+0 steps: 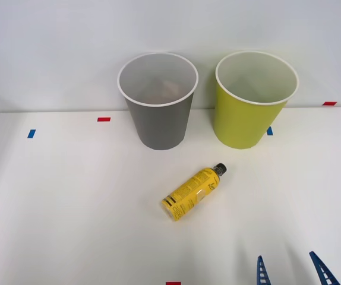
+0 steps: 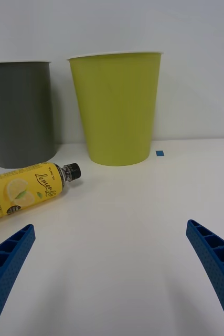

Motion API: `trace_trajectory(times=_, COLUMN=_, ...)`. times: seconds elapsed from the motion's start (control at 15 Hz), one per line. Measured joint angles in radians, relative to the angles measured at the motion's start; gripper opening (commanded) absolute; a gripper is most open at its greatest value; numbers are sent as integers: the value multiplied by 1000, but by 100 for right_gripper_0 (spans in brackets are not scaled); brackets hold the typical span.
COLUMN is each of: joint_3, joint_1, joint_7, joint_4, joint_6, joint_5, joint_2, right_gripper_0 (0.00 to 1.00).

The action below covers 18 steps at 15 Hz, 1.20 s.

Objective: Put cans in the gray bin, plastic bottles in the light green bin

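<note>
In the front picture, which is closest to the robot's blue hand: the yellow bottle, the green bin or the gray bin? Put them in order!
From the right hand, low at the table's near edge:
1. The yellow bottle, lying on its side mid-table, to the hand's left.
2. The light green bin, standing at the back, almost straight ahead.
3. The gray bin, at the back too, farther left.

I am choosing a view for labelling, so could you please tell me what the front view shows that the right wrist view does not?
Only the front view looks into the gray bin and the light green bin and takes in the yellow bottle down to its striped base. Only the right wrist view makes the bottle's lemon label readable. Both share the two bins, the bottle lying on the white table, and the right gripper with open fingers.
</note>
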Motion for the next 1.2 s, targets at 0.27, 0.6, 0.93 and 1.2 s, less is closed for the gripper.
trace_trajectory(times=0.27, joint_3=0, joint_1=0, joint_7=0, joint_4=0, joint_6=0, joint_5=0, joint_2=0, right_gripper_0=100)
trace_trajectory(times=0.6, joint_3=0, joint_1=0, joint_7=0, joint_4=0, joint_6=0, joint_5=0, joint_2=0, right_gripper_0=100)
trace_trajectory(times=0.93, joint_3=0, joint_1=0, joint_7=0, joint_4=0, joint_6=0, joint_5=0, joint_2=0, right_gripper_0=100)
trace_trajectory(times=1.2, joint_3=0, joint_1=0, joint_7=0, joint_4=0, joint_6=0, joint_5=0, joint_2=0, right_gripper_0=100)
